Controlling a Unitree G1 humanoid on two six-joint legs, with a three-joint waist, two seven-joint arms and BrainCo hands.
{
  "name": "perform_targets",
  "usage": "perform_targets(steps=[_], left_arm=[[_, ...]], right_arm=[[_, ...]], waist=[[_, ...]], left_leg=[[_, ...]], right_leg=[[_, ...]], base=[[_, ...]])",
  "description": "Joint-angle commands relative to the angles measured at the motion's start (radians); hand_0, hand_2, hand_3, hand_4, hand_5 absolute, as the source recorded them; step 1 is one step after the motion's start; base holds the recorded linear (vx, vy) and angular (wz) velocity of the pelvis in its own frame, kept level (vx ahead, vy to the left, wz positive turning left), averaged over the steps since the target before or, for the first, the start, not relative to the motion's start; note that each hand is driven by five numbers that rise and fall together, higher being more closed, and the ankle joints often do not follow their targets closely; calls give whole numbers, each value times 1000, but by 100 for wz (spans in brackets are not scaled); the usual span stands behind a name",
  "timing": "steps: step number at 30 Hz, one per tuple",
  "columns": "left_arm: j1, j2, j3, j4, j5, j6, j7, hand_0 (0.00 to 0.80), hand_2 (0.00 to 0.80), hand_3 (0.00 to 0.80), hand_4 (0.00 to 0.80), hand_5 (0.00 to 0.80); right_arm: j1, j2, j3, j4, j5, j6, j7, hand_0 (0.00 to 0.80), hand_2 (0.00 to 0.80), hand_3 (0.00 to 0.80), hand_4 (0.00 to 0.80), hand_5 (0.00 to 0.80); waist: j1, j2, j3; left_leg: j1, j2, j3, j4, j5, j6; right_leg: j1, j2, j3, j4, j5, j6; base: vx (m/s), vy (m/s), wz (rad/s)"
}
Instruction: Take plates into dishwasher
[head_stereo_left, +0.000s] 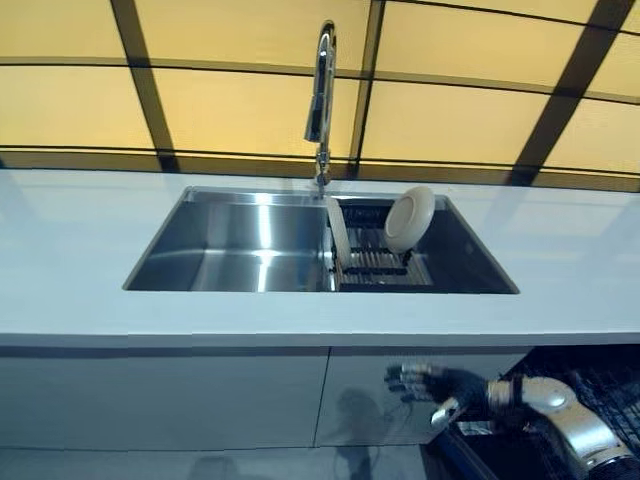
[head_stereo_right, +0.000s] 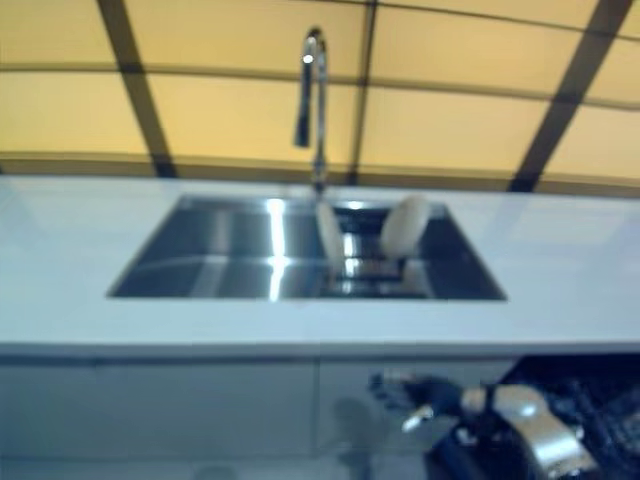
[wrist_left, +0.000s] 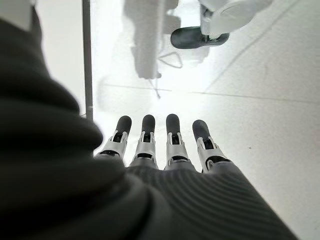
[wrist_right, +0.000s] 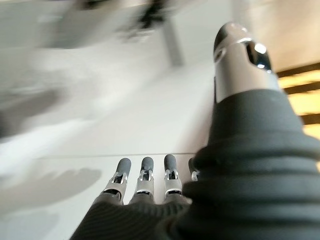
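Both hands hold nothing: the right hand (head_stereo_left: 432, 385), fingers spread, hangs at lower right before the cabinet front (head_stereo_left: 200, 400), beside the dishwasher rack (head_stereo_left: 590, 385); the left hand (wrist_left: 160, 150) points straight-fingered at floor. Two plates (head_stereo_left: 409, 218) stand in the sink rack (head_stereo_left: 380, 262), upper centre.

**What I cannot make out**

My right hand (head_stereo_left: 432, 385) hangs below the counter; its forearm runs off the lower right corner. The dishwasher rack (head_stereo_left: 600, 385) beside it is dark and cropped by the edge. In the sink (head_stereo_left: 230, 245), a second plate (head_stereo_left: 338, 228) stands edge-on, its face unseen. The right eye view blurs everything. My left hand (wrist_left: 165, 145) shows only in its wrist view, thumb hidden.
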Motion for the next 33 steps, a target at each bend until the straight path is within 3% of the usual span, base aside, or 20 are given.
perform_targets(steps=[1,7,12,16,21,23,24,26,29,32,33], left_arm=[[-12,-5,5,42,51,-41,-6,0,0,0,0,0],[-12,-10,-8,63,47,-56,-4,0,0,0,0,0],[-29,-12,-16,79,40,-54,-4,0,0,0,0,0],[-36,-21,-22,82,45,-47,-3,0,0,0,0,0],[-41,-25,-25,81,28,-36,9,0,0,0,0,0],[-45,-26,-19,78,9,-23,17,0,0,0,0,0],[-50,-30,-19,81,7,-25,18,0,0,0,0,0],[-59,-36,-28,72,10,-24,19,0,0,0,0,0],[-74,-37,-48,57,35,-19,5,0,0,0,0,0],[-88,-31,-59,46,13,-12,6,0,0,0,0,0],[-115,-19,-56,42,-6,4,5,0,0,0,0,0]], right_arm=[[-120,-4,-87,-77,246,62,47,0,0,0,0,0],[-227,24,-154,-128,520,83,-39,0,0,0,0,0],[-319,59,-188,-53,633,-9,-265,0,0,0,0,0],[-387,81,-259,83,615,-134,-523,0,0,0,0,0],[-472,20,-289,209,493,-203,-730,0,0,0,0,0],[-559,-66,-286,327,445,-187,-878,0,0,0,0,0],[-588,-98,-273,362,418,-199,-934,0,0,0,0,0],[-626,-141,-260,389,378,-220,-1080,0,0,0,0,0],[-693,-164,-208,432,288,-233,-1242,0,0,0,0,0],[-729,-164,-169,428,244,-206,-1298,0,0,0,0,0],[-736,-176,-152,425,246,-178,-1272,0,0,0,0,0]], waist=[[2,14,-4],[6,22,-19],[12,31,-28],[16,38,-29],[28,34,-24],[44,8,-15],[53,-1,-2],[68,-1,16],[74,2,35],[65,13,33],[52,32,21]], left_leg=[[-71,-15,86,28,20,56],[-65,-14,94,24,13,59],[-62,-13,94,22,7,60],[-55,-9,98,21,-1,61],[-61,-3,93,67,-23,57],[-122,12,76,286,-59,39],[-192,24,68,441,-31,26],[-302,23,54,512,37,-1],[-298,-9,56,259,58,-26],[-261,-25,46,190,59,-3],[-188,-24,39,75,77,8]], right_leg=[[-42,-62,36,142,-118,151],[-35,-62,47,145,-130,154],[-24,-64,46,149,-145,154],[-12,-64,36,159,-163,152],[14,-62,23,168,-191,135],[50,-60,25,159,-201,99],[62,-51,24,151,-199,77],[79,-30,8,143,-199,51],[101,-42,-17,137,-197,69],[89,-46,-6,146,-208,73],[70,-45,-6,153,-208,88]], base=[[44,9,-16],[33,3,-6],[40,-6,0],[76,-48,-2],[86,-102,0],[109,-185,-2],[45,-170,-8],[-21,-51,-14],[-3,102,-3],[72,141,1],[99,120,-21]])
